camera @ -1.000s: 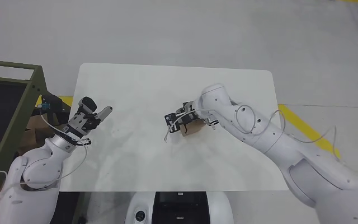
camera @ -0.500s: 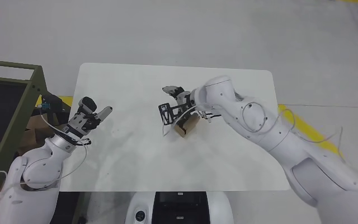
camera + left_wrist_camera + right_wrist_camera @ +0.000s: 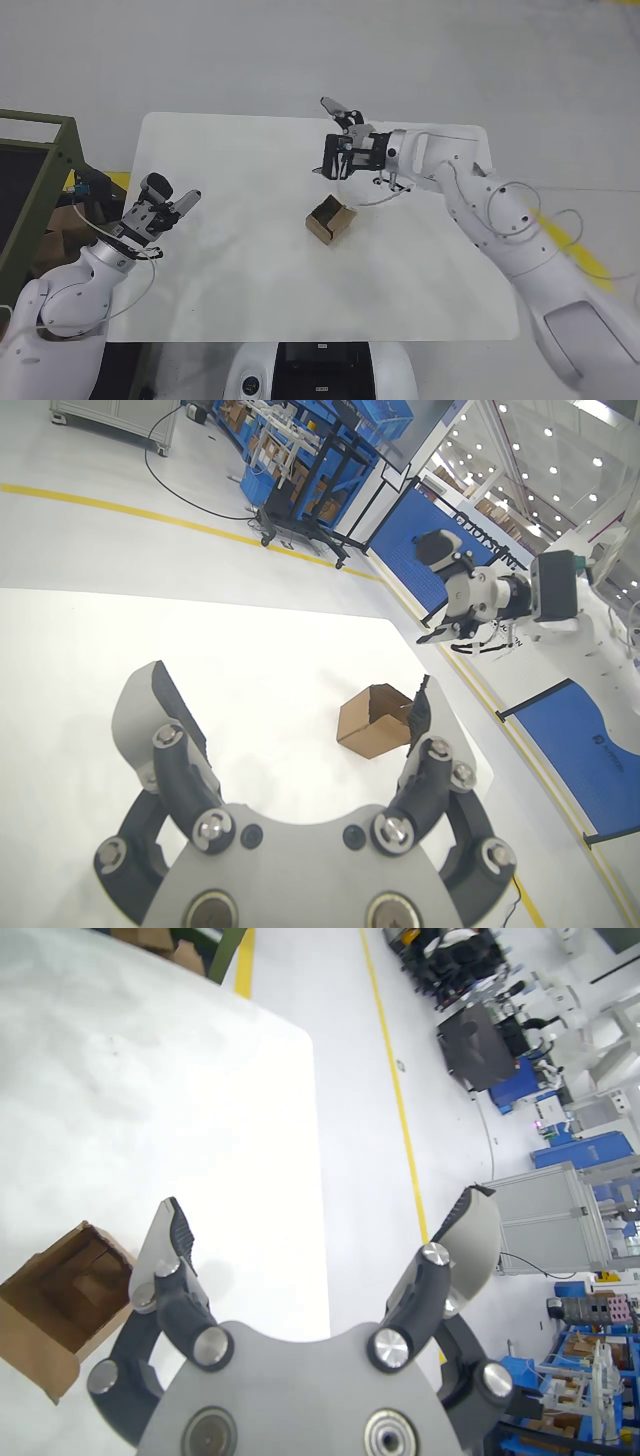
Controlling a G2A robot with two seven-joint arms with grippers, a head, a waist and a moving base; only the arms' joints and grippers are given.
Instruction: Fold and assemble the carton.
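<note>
Left end effector (image 3: 172, 206) nearest, over L edge of counter (image 3: 230, 290), fingers spread wide, nothing in 'em, carton (image 3: 330, 220) sits mid-counter, open side up, untouched, right end effector (image 3: 328, 137) beyond it twd far edge, wide open, empty

Left end effector (image 3: 290, 680) and right end effector (image 3: 324, 1198) both hover spread wide, empty.

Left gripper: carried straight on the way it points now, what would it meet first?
Most likely nothing over the table: the open left gripper aims about level across it, and the midline looks free. The carton sits off that line, toward one finger, so it would probably be passed; depth is unclear.
</note>
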